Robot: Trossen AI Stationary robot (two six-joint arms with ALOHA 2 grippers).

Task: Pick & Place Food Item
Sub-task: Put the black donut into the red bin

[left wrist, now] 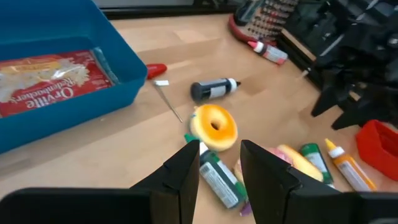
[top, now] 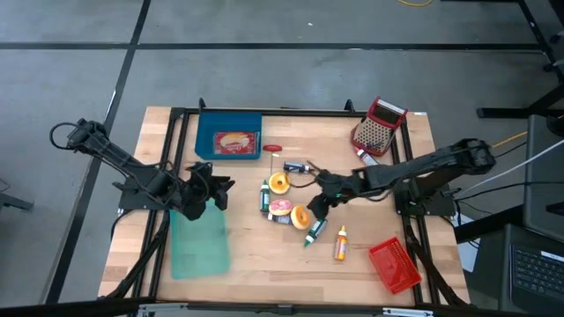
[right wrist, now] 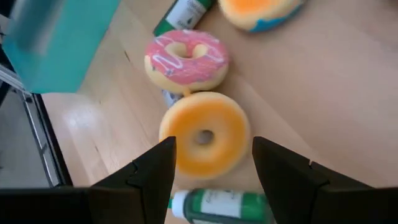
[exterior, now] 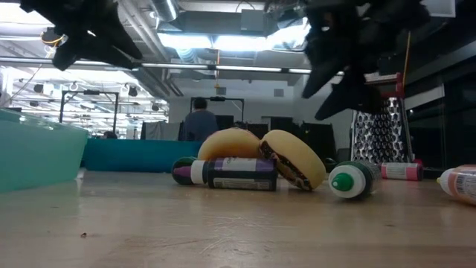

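Three toy donuts lie at the table's middle among small bottles: an orange-frosted one [top: 278,183] [left wrist: 214,126], a pink-frosted one [top: 280,208] [right wrist: 186,59] and a plain yellow one [top: 300,217] [right wrist: 204,134]. My right gripper [top: 315,206] [right wrist: 214,158] hangs open just above the yellow donut, a finger on each side of it in the right wrist view, touching nothing. My left gripper [top: 224,187] [left wrist: 221,158] stands open over the table's left half, pointing toward the orange donut, with nothing between its fingers.
A blue bin [top: 204,141] with a popcorn bag [left wrist: 50,81] stands at the far left, a teal bin [top: 201,242] at the near left. A red basket [top: 394,264] sits near right, a grater [top: 377,128] far right. Bottles [exterior: 234,173] [right wrist: 217,205] lie around the donuts.
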